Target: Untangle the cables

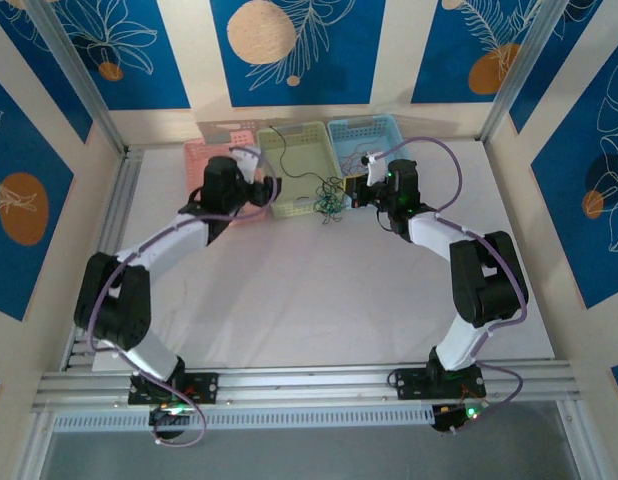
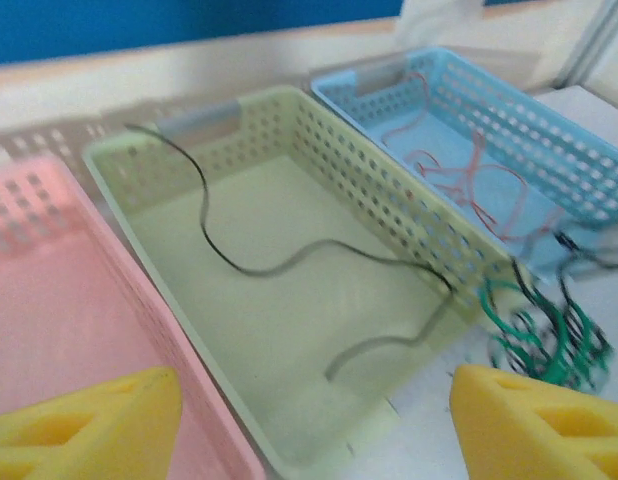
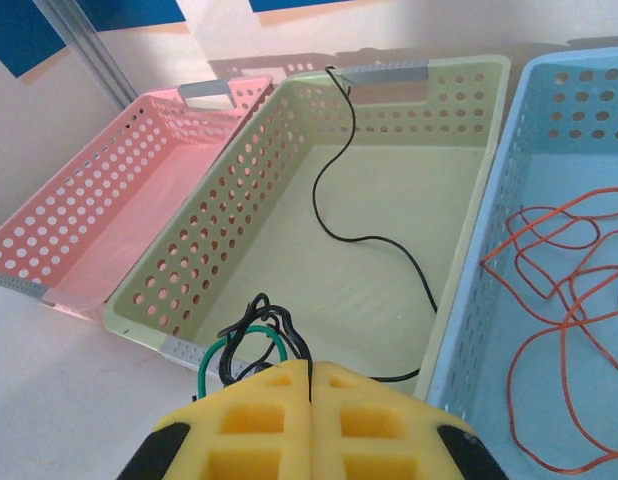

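The cables form a small clump of green and dark wires (image 1: 330,198) hanging from my right gripper, just off the front right corner of the green basket (image 1: 289,208). In the left wrist view the clump (image 2: 549,335) lies right of that corner. My right gripper (image 3: 311,375) is shut on a black wire of the clump, and green and black loops (image 3: 251,335) stick out ahead of its fingertips. My left gripper (image 2: 314,430) stands open over the green basket's near edge, nothing between its yellow fingers (image 2: 89,425). One black cable (image 2: 244,271) lies loose inside the green basket (image 3: 289,215).
Three baskets stand side by side at the back: pink (image 1: 204,155), green, and blue (image 1: 364,130). An orange-red cable (image 3: 534,215) lies in the blue basket (image 2: 589,165). White table spreads in front of the baskets. Metal frame posts stand at the back corners.
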Motion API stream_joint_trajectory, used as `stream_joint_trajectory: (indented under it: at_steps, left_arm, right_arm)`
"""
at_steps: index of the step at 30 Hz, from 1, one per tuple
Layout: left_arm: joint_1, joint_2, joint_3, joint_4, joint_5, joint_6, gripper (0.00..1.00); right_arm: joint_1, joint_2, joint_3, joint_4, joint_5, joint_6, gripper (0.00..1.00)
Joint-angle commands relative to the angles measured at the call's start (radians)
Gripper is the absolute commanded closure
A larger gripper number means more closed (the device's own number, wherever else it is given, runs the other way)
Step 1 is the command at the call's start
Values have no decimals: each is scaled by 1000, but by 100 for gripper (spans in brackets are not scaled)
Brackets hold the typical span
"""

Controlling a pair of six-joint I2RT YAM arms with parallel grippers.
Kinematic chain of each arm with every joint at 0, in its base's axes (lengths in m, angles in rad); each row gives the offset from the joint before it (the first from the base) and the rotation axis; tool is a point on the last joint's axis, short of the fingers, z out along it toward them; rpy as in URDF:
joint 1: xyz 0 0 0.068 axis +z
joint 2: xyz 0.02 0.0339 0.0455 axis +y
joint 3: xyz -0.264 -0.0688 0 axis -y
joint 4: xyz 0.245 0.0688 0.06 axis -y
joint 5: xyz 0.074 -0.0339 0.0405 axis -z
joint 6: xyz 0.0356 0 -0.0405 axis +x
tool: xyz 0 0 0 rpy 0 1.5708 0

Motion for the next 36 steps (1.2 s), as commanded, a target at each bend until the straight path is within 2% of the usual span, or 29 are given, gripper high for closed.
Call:
stream_joint_trajectory:
  at_steps: [1, 5, 11, 15, 20, 31, 36]
  left_arm:
    - [-32, -100, -151, 143, 80, -79, 31]
    - [-41, -218, -382, 283, 146, -88, 31]
    - [-43, -336, -597, 440, 173, -39, 29]
    - [-43, -300, -605, 495, 219, -26, 28]
    - [-43, -209, -604, 573, 216, -26, 29]
    - [-80, -170, -568, 508, 226, -1, 29]
    - [-111, -153, -534, 433, 208, 43, 36]
  right_arm:
    - [19, 26, 46, 10, -71, -20, 100]
    - [51, 67, 102, -35, -231, -40, 100]
    - [137, 115, 180, -152, -420, -167, 100]
    - [163, 143, 217, -210, -489, -204, 100]
    - [182, 168, 256, -267, -515, -228, 100]
    - [203, 181, 266, -216, -551, -175, 100]
    - [211, 189, 271, -217, -551, -175, 100]
